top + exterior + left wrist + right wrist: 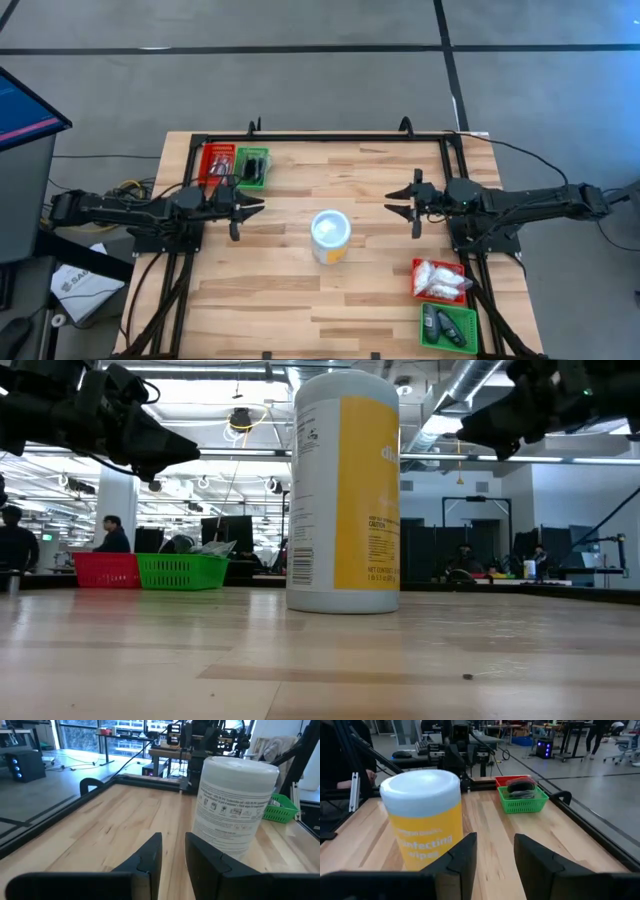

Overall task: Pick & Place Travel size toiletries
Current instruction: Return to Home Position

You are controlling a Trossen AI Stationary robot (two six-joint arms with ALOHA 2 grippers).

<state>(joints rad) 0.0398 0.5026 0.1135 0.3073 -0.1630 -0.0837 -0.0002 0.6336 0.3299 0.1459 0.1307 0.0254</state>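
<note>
Four trays hold the toiletries, two at each end of the table (300,300). At the far left corner, the far red tray (105,570) and the far green tray (180,572) stand touching side by side. The green one carries dark items (521,785). What lies in the red one is too small to tell. At the near right corner, the near red tray (440,300) is filled with white crinkly sachets (438,278). Just beside it, closer to the table edge, the near green tray (427,342) keeps dark grey pieces (447,322).

A white canister (331,235) with a yellow label stands upright in the middle. The left gripper (260,206) and the right gripper (390,203) hang above the wood on either side of it, both pointing at it and well apart from it. Each has its fingers parted and holds nothing. Bare wood lies between canister and trays. A black frame rail (330,136) runs along the far edge and down both sides.
</note>
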